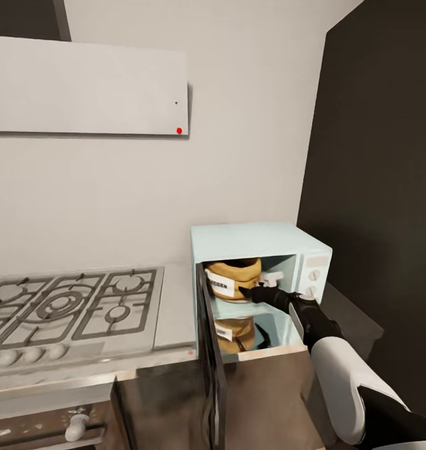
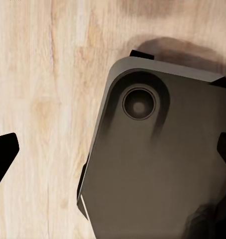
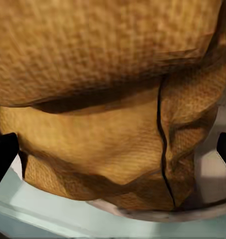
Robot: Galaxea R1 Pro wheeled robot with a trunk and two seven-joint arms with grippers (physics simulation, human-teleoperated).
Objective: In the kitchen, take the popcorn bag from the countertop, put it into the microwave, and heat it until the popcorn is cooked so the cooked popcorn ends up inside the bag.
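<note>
The mint-blue microwave point(image 1: 256, 240) stands on the grey countertop point(image 1: 175, 309) with its dark door point(image 1: 211, 356) swung wide open toward me. The tan popcorn bag point(image 1: 233, 278) sits upright inside, white label facing out, and a mirror image of it shows below. My right gripper point(image 1: 258, 291) reaches into the cavity at the bag's right side. In the right wrist view the bag point(image 3: 108, 99) rests on a pale plate rim point(image 3: 143, 214), very close, with my right gripper point(image 3: 113, 154) open and its black fingertips point(image 3: 3, 154) far apart. My left gripper point(image 2: 113, 154) is open over a wooden floor. No popcorn is visible.
A gas hob point(image 1: 69, 306) lies left of the microwave, with oven knobs point(image 1: 25, 356) and a handle below. A pale range hood point(image 1: 81, 87) hangs above. A dark wall panel point(image 1: 375, 187) rises right beside the microwave. The robot's grey base point(image 2: 153, 164) sits under the left gripper.
</note>
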